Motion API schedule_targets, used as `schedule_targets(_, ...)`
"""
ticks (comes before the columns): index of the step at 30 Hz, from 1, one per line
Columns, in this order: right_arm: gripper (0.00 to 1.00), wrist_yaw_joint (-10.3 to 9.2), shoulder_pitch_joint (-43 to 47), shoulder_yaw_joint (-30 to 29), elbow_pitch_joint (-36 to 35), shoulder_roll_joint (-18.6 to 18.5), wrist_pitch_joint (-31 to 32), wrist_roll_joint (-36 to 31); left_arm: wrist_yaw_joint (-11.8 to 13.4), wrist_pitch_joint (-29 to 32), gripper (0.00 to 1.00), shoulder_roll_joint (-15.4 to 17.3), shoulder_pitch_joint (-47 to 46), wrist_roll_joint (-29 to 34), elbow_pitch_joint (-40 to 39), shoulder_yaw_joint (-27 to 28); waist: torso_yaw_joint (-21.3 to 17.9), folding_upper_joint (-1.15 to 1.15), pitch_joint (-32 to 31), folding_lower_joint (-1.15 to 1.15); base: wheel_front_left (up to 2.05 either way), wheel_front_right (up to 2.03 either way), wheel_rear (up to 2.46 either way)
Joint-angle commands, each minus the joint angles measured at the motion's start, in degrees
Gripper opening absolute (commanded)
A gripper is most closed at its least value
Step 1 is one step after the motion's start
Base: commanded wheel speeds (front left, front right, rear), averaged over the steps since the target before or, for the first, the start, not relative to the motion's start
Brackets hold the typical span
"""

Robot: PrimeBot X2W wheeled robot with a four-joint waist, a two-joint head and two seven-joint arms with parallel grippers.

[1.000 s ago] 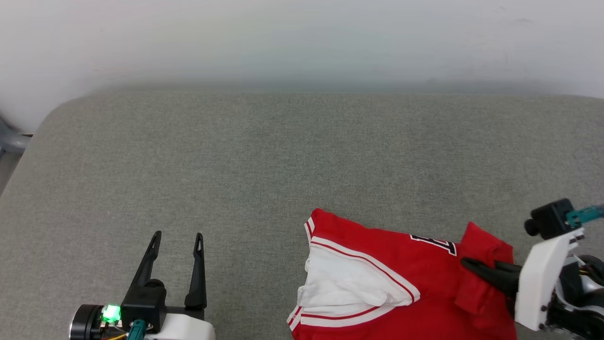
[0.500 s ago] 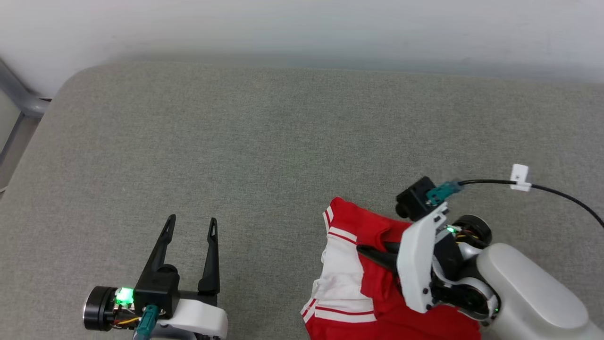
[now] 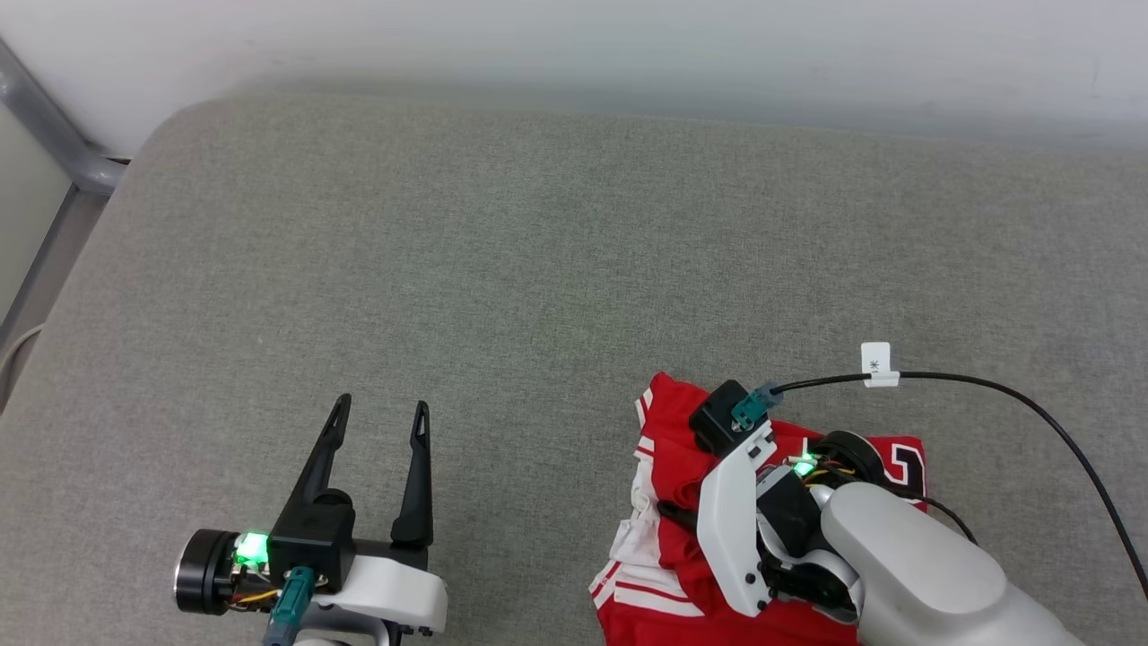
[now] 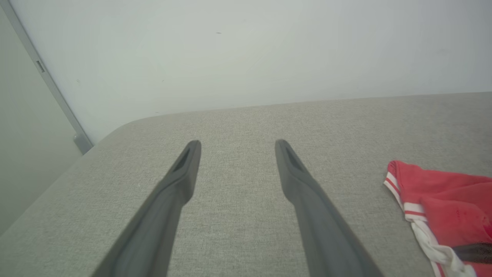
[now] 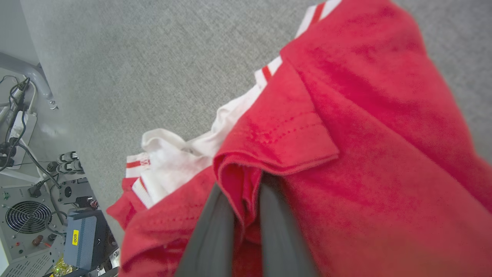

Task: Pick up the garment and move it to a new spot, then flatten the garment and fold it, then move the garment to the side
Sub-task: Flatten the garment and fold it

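One red sleeveless jersey with a white inside and red-and-white striped trim (image 3: 668,422) (image 4: 442,192) (image 5: 365,115) lies bunched on the grey woven padded surface (image 3: 538,269), at about five o'clock from its middle. The right gripper (image 3: 668,513) (image 5: 242,192) has its two long dark fingers pinched together on a fold of the red cloth. The left gripper (image 3: 381,408) (image 4: 236,144) sits at seven o'clock, well apart from the shirt, its two fingers spread wide above the surface. One black numeral (image 3: 910,467), possibly a 2, peeks out at the shirt's three o'clock edge.
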Motion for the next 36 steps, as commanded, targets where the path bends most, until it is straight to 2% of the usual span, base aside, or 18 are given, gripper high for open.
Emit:
schedule_targets(1, 0.02, -0.12, 0.89, 0.79, 1.6, 0.37, -1.02, 0.83, 0.09, -0.29, 1.0, -0.1, -0.21, 0.18, 0.08, 0.3, -0.12, 0.0, -0.15, 0.0, 0.0, 0.0, 0.0)
schedule_targets(2, 0.4, -0.12, 1.11, 0.88, 1.73, 0.36, -2.13, 1.08, 0.12, -0.29, 1.0, -0.09, 0.01, 0.15, 0.11, 0.46, -0.25, 0.0, -0.29, 0.0, 0.0, 0.0, 0.0)
schedule_targets(3, 0.86, -0.12, 1.17, 1.15, 1.5, 0.02, -3.44, 0.99, 0.21, -0.29, 1.0, -0.06, 0.21, 0.13, 0.18, 0.68, -0.49, 0.0, -0.49, 0.0, 0.0, 0.0, 0.0)
schedule_targets(4, 1.0, -0.12, 0.96, 1.25, 1.11, -0.65, -5.25, 0.46, 0.2, -0.29, 1.0, -0.09, 0.26, 0.16, 0.22, 0.72, -0.7, 0.0, -0.7, 0.0, 0.0, 0.0, 0.0)
schedule_targets(9, 1.0, -0.1, 1.87, -0.53, -3.78, -2.82, -14.06, 0.93, 0.03, -0.29, 1.0, 0.22, 0.99, 0.43, 0.25, 1.22, -2.56, 0.0, -2.52, 0.0, 0.0, 0.0, 0.0)
schedule_targets(14, 1.0, -0.09, 4.09, -5.34, -9.4, -7.02, -22.49, -1.9, -0.23, -0.29, 1.0, 0.54, 2.12, 0.29, 0.03, 1.91, -5.02, 0.0, -4.4, 0.0, 0.0, 0.0, 0.0)
schedule_targets(17, 1.0, -0.1, 6.05, -10.2, -11.48, -8.87, -27.38, -5.41, -0.27, -0.28, 1.0, 0.6, 2.8, 0.34, -0.1, 2.14, -6.35, 0.0, -5.22, 0.0, 0.0, 0.0, 0.0)
schedule_targets(22, 1.0, -0.1, 11.25, -20.76, -14.27, -9.43, -34.32, -11.56, -0.32, -0.28, 1.0, 0.73, 3.52, 0.39, -0.52, 2.52, -8.03, 0.0, -5.78, 0.0, 0.0, 0.0, 0.0)
schedule_targets(24, 1.0, -0.1, 13.68, -26.01, -15.42, -8.86, -36.97, -14.53, -0.43, -0.28, 1.0, 0.87, 3.58, 0.45, -0.66, 2.62, -8.43, 0.0, -6.0, 0.0, 0.0, 0.0, 0.0)
schedule_targets(25, 1.0, -0.1, 13.68, -26.01, -15.42, -8.86, -36.97, -14.53, -0.43, -0.28, 1.0, 0.87, 3.58, 0.45, -0.66, 2.62, -8.43, 0.0, -6.0, 0.0, 0.0, 0.0, 0.0)
schedule_targets(29, 1.0, -0.1, 18.99, -36.18, -18.89, -6.65, -40.07, -20.85, -0.45, -0.28, 1.0, 0.85, 3.95, 0.13, -1.11, 2.98, -9.05, 0.0, -6.56, 0.0, 0.0, 0.0, 0.0)
schedule_targets(36, 1.0, -0.1, 28.19, -49.1, -27.88, 1.04, -41.28, -29.11, -0.76, -0.28, 1.0, 0.69, 5.07, 0.16, -1.9, 3.0, -9.49, 0.0, -7.65, 0.0, 0.0, 0.0, 0.0)
